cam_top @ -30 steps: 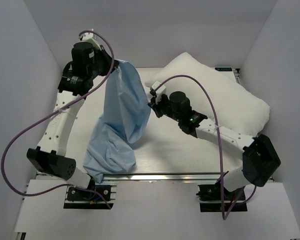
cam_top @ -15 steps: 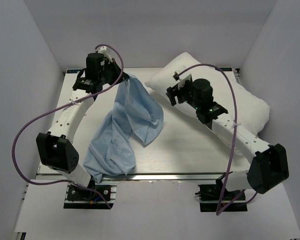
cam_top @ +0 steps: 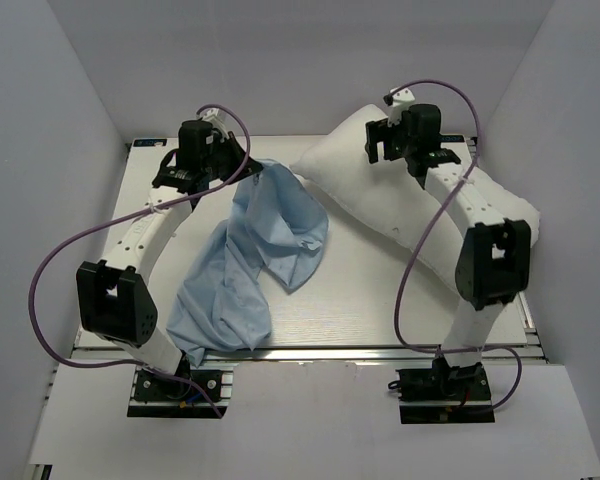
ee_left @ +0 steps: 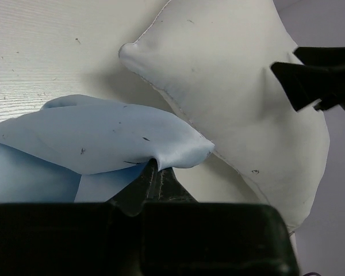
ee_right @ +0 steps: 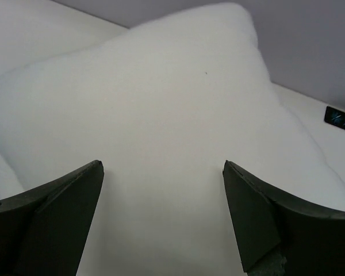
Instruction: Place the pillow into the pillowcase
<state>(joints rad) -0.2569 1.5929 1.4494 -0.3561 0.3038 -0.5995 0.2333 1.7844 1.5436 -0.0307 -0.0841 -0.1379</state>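
Top external: my left pincer [cam_top: 242, 167] sits in the upper left of the frame, clamped on one edge of the pillowcase [cam_top: 265, 235]. The rest of it trails down the surface [cam_top: 370, 290] toward the lower left. The pillow [cam_top: 345, 180] lies in the upper right, with the right pincer [cam_top: 378, 150] over its far end.

Left wrist: fingertips are pinched tight on a blue fold at the bottom centre, and a pillow corner is just beside it.

Right wrist: the pincer's spread wide with nothing in it, and the pillow fills the frame.
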